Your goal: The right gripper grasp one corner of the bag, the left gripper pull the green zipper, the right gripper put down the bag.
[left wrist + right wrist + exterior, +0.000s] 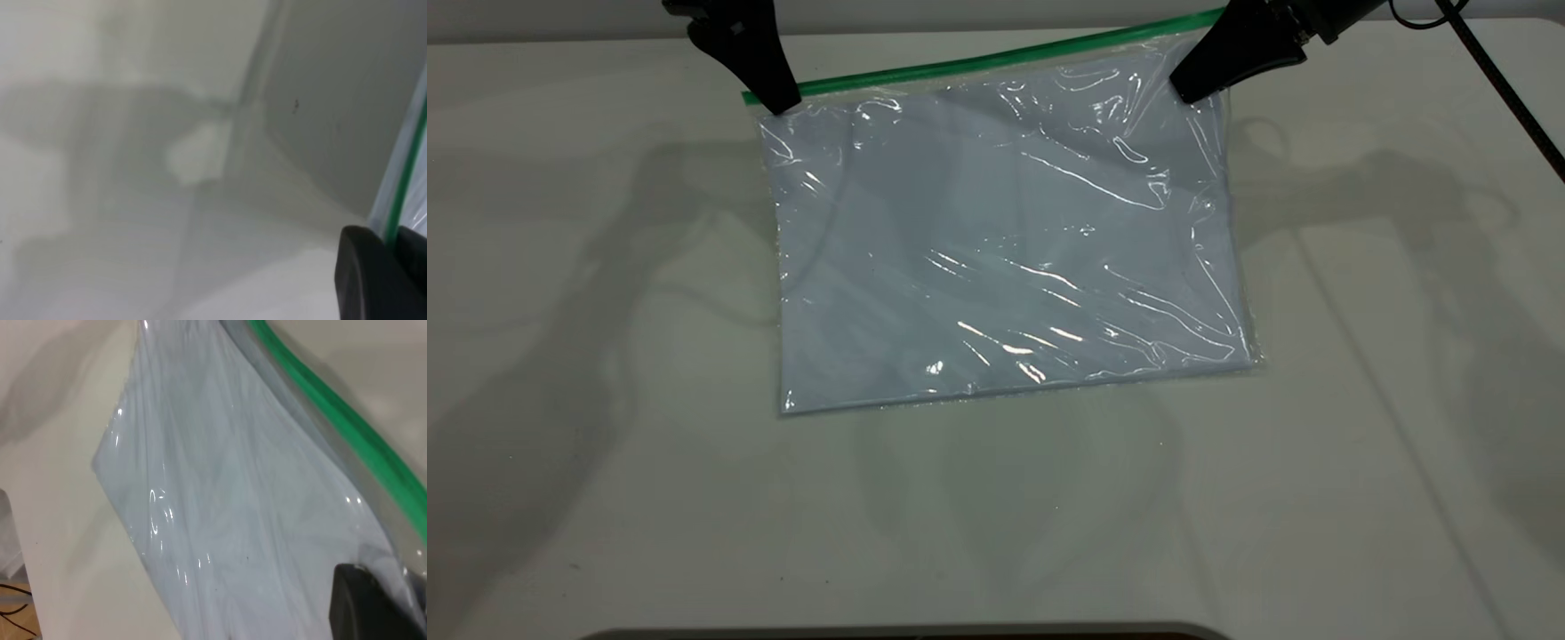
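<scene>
The bag (1005,258) is held up over the table (1360,444), its green zipper (996,60) along the far edge.

The bag (996,240), a clear crinkly pouch with pale bluish sheets inside, is held up by its top corners, the green zipper (978,62) (a thin bright strip) running along its upper edge.
</scene>
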